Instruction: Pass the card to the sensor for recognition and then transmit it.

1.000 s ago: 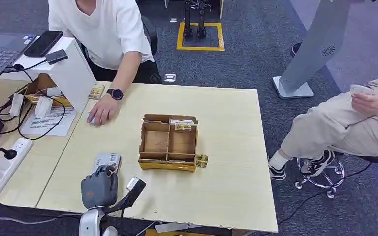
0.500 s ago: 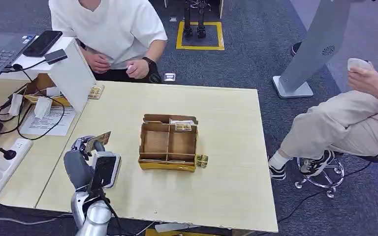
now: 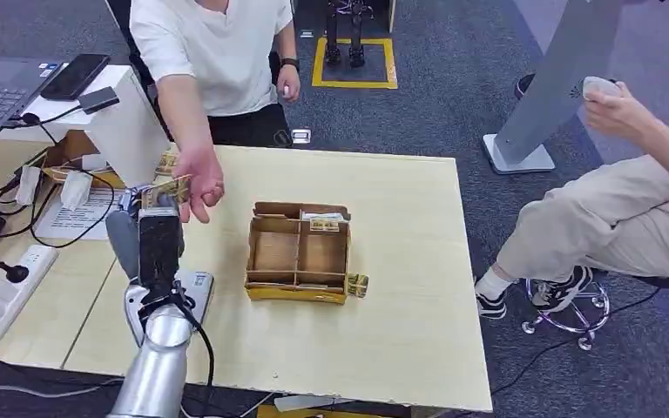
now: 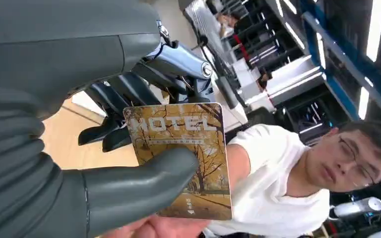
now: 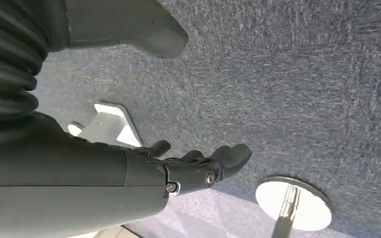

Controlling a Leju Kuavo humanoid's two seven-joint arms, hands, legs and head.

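the robot's left hand point(image 3: 144, 228) pinches a thin, stiff golden hotel key card point(image 4: 183, 153) by its lower edge above the tabletop point(image 3: 401, 287), beside a person's hand point(image 3: 199, 178); light and slick, best taken by its free edge. the right hand point(image 5: 198, 166) hangs empty, fingers apart.

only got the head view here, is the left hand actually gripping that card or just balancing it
Observer: Gripping. The left wrist view shows the left hand pinning the card with its thumb on the printed face and the fingers behind it.
Operator: what card is it
Observer: It reads HOTEL above a picture of yellow-leaved trees.
Operator: and my right hand
Observer: The right hand hangs above grey carpet, spread and holding nothing.
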